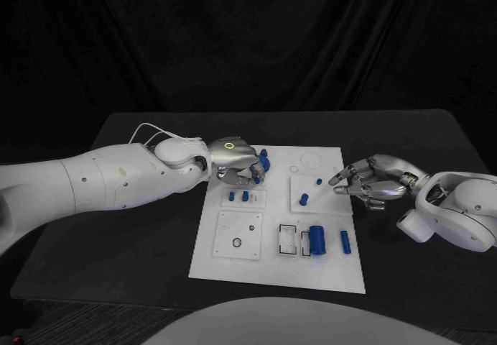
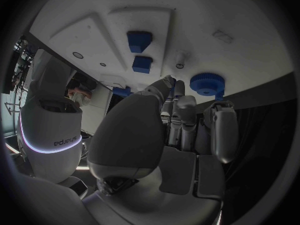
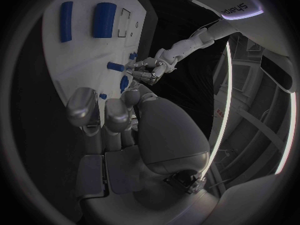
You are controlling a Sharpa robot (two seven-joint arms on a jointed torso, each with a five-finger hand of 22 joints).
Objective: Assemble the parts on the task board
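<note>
A: Left silver hand (image 1: pixel 236 162): state of fingers?
B: Curled downward at the white rectangular task board's (image 1: pixel 259 273) far-left corner, beside a blue gear-shaped part (image 2: pixel 207 83); whether they grip anything cannot be told.
A: Right silver hand (image 1: pixel 370 182)?
B: Fingers apart, empty, at the board's right edge. Blue cylindrical parts (image 1: pixel 318 240) lie near the board's near-right corner.

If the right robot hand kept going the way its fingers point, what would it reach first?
Probably the small blue part standing mid-board: the right robot hand points across the task board towards it. Depth is unclear; it may pass above.
</note>
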